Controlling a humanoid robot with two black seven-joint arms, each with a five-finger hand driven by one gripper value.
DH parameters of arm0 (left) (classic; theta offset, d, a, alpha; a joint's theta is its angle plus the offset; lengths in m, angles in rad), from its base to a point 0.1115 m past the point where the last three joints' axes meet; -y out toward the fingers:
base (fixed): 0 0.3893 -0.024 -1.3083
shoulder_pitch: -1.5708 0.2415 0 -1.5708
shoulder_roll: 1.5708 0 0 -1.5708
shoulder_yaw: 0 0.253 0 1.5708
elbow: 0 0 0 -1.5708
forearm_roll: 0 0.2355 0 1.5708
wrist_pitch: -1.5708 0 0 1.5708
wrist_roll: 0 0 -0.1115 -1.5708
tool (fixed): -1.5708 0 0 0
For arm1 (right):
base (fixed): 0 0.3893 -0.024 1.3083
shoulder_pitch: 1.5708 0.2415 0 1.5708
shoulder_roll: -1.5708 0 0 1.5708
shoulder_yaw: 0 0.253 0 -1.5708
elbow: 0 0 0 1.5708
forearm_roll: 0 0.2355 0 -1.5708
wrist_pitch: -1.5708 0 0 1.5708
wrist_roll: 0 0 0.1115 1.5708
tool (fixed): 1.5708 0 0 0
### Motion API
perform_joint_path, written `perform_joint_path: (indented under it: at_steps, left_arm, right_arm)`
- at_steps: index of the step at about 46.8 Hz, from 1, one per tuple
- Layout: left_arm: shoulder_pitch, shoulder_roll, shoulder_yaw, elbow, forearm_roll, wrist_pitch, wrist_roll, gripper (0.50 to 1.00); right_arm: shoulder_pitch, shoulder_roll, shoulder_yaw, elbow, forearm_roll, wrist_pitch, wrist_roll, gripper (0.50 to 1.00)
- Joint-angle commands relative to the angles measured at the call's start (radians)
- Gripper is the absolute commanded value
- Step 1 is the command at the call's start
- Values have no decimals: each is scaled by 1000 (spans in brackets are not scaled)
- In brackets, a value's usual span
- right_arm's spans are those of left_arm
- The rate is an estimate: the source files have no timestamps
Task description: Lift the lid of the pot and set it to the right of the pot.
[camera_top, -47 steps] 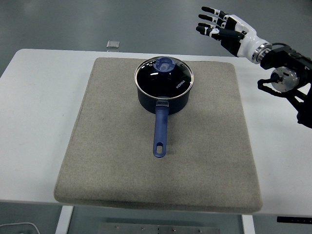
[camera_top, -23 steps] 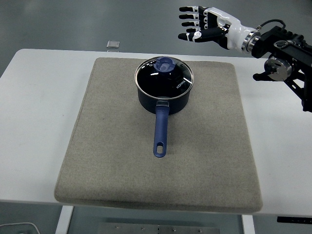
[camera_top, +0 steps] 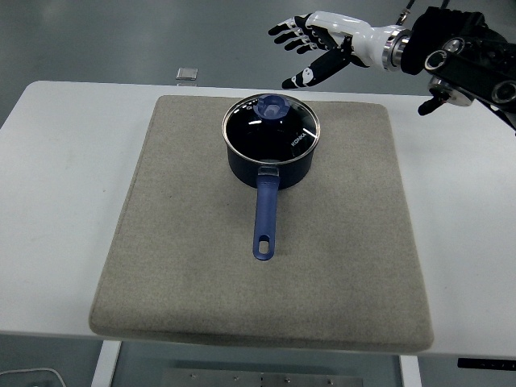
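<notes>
Head view: pot on grey mat, toward mat's far edge, mat covering most of white bench. Glass lid seated on pot, blue knob at its top. Long blue handle pointing toward bench's near edge, hanging hole at its tip. Right hand raised above bench's far edge, beyond and to the right of lid, well apart from knob, touching nothing. Fingers spread and extended leftward, thumb lowered toward pot, holding nothing. Black forearm reaching in from upper right corner. Small grey square object on floor beyond bench's far edge, left of pot.
</notes>
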Motion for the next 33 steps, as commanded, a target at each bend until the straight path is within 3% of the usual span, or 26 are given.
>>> perform_joint_path:
  at_steps: [1,10,20,33]
  left_arm:
    - [1,0,0,0,0,0,0,1000]
    - [1,0,0,0,0,0,0,1000]
    - [1,0,0,0,0,0,0,1000]
    - [1,0,0,0,0,0,0,1000]
  right_arm:
    - [36,26,-68,0,-4,-2,0,901]
    - [107,89,-187,0,-46,-4,0,901]
    - [139,155,-318,-2,-119,-44,0,901]
    - [150,177,-391,-3,-159,-70,-5,899]
